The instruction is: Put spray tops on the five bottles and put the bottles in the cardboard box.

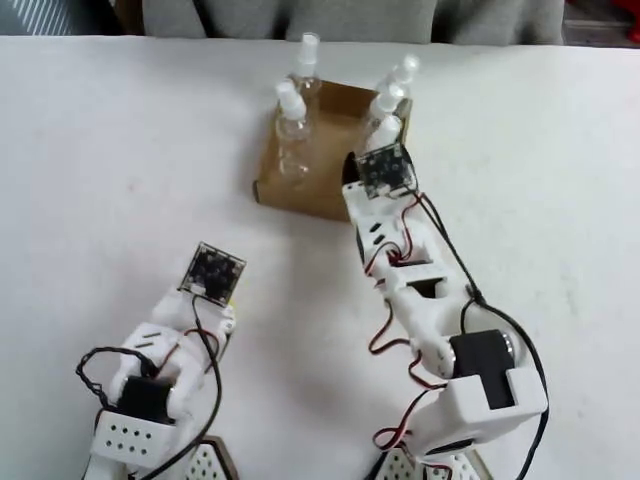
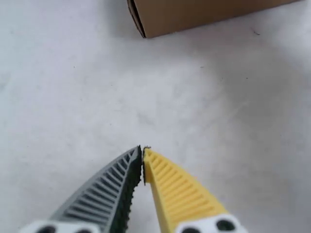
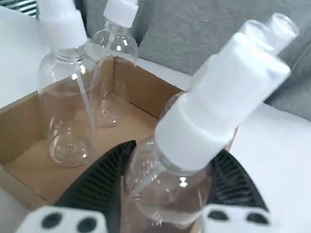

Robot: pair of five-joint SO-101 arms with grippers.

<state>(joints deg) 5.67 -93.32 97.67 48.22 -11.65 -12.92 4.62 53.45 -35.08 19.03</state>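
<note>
1. Left pincer. Near left part of the table. Tips meet; nothing held. Aimed down at the bare surface, well short of the box.

2. Right pincer. Arm stretched to the box's near right corner. Jaws part open, 1 on each side of a bottle's body, gripping it.

3. Held bottle. Clear, roughly upright, white spray top fitted. The body fills the gap between the jaws and the top rises above them. It stands at the box's near right corner. Its base is hidden, so I cannot tell whether it rests on the box floor.

4. Box. Cardboard, open topped, mid table toward the far edge.

5. Other bottles, 4, all inside the box. 1 is at the near left and 1 at the far left. The other 2 are on the right side, just behind the held one. Each appears to carry a top.

6. Step in hand, as judged: boxing bottle 5 of 5, with the capping apparently done.

7. Next move, as judged: lower the bottle until its base sits flat, then widen the jaws. Withdraw straight up, because the 2 bottles close behind could be knocked over.
</note>
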